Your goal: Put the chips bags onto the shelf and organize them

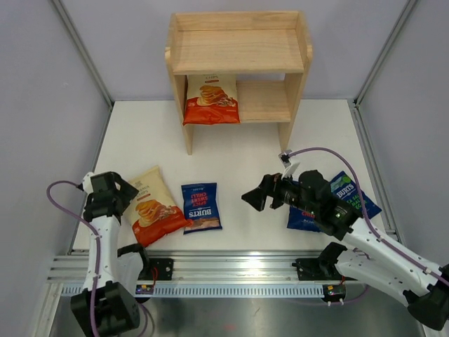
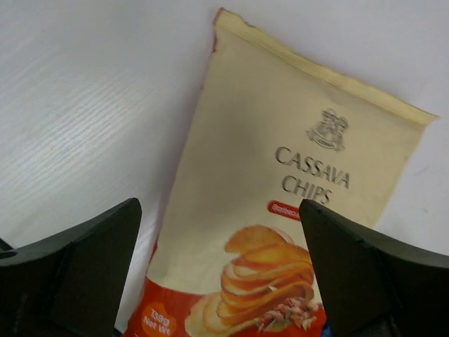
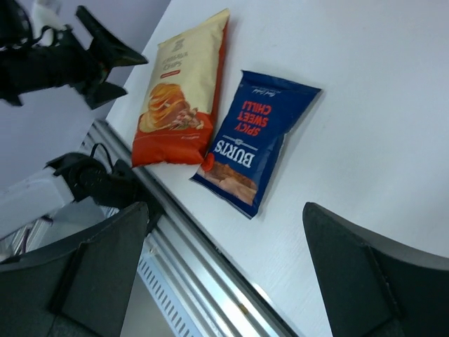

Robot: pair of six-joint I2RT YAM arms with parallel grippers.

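Holding left end effector [image 2: 219,214] wide apart, empty, over cream-topped orange-red bag [image 2: 295,175] on white surface [image 1: 245,151]; right end effector [image 3: 224,214] equally spread, empty. Partly hiding two dark blue bags [image 1: 349,189] under right arm [image 1: 379,246], shading another orange-red bag [image 1: 210,100] inside light-wood shelf [image 1: 238,49].

White table [image 1: 245,147] is sitting inside pale grey wall panels [image 1: 35,105], aluminium posts [image 1: 81,49] running up the corners; slotted metal rail [image 1: 231,265] is lining the near edge, light falling evenly.
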